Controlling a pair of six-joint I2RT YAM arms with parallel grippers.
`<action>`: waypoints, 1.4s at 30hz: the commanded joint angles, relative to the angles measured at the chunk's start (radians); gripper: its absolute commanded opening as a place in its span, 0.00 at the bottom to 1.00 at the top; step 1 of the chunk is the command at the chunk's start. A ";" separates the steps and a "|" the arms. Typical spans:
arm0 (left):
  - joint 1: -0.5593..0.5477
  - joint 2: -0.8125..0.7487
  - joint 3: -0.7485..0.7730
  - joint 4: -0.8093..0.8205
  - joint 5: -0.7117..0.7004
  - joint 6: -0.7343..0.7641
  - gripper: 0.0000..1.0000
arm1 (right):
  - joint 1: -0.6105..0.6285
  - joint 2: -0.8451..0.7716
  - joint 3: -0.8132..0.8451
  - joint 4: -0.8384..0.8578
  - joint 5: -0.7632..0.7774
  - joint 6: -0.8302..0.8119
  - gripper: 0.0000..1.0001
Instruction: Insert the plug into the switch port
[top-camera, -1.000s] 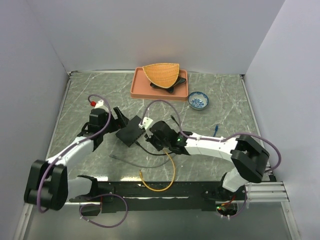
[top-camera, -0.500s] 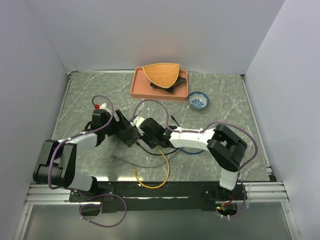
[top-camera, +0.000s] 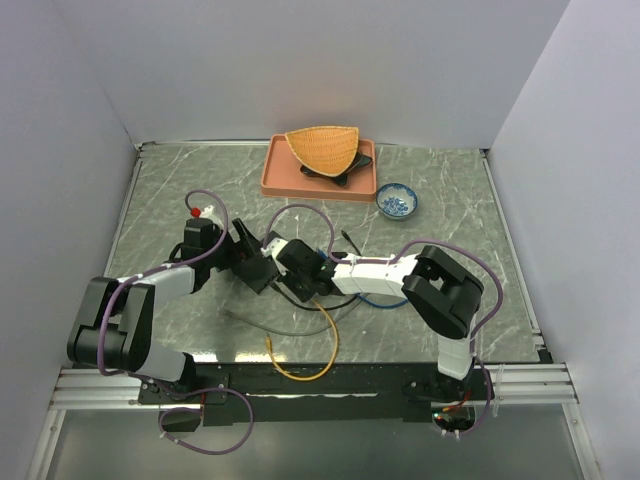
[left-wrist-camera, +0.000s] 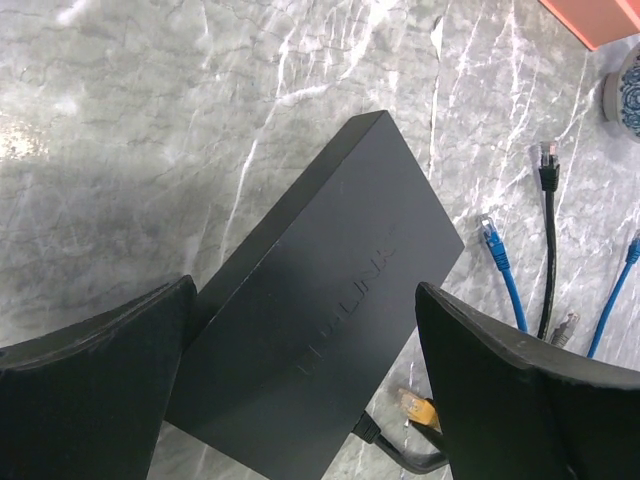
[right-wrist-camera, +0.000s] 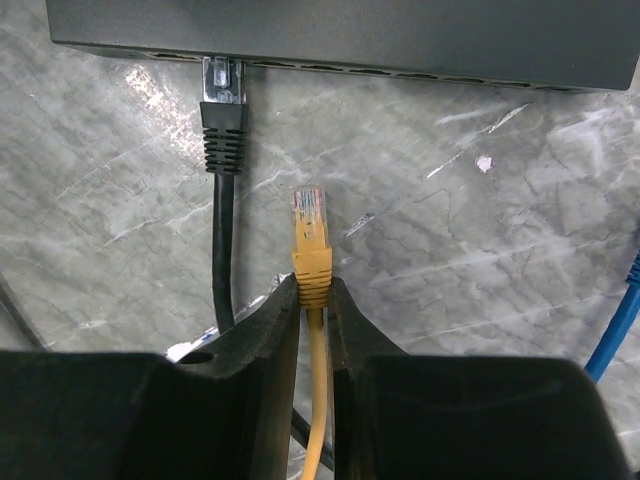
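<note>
Between the right jaws, pinched narrow on its boot, the yellow plug (right-wrist-camera: 310, 235) points at the switch (right-wrist-camera: 340, 40) but stops short of the port row (bare bench (right-wrist-camera: 480, 250) shows between them). The switch lies flat, left of the bench's middle. A black cable (right-wrist-camera: 222, 130) sits in a port just beside. The left jaws stand wide, straddling the switch's body; whether they touch it is unclear.

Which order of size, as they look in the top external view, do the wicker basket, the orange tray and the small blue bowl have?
Largest to smallest:
1. orange tray
2. wicker basket
3. blue bowl
They stand close together, so nearness to the camera hardly affects this.
</note>
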 joint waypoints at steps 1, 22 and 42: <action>0.001 0.005 -0.005 0.063 0.051 -0.009 0.98 | -0.005 0.009 0.017 0.036 -0.021 0.039 0.00; 0.001 0.131 0.035 0.046 0.094 -0.001 0.89 | -0.005 0.060 0.059 0.065 0.027 0.079 0.00; 0.001 0.199 0.063 0.054 0.142 0.005 0.79 | -0.005 0.094 0.102 0.076 0.081 0.108 0.00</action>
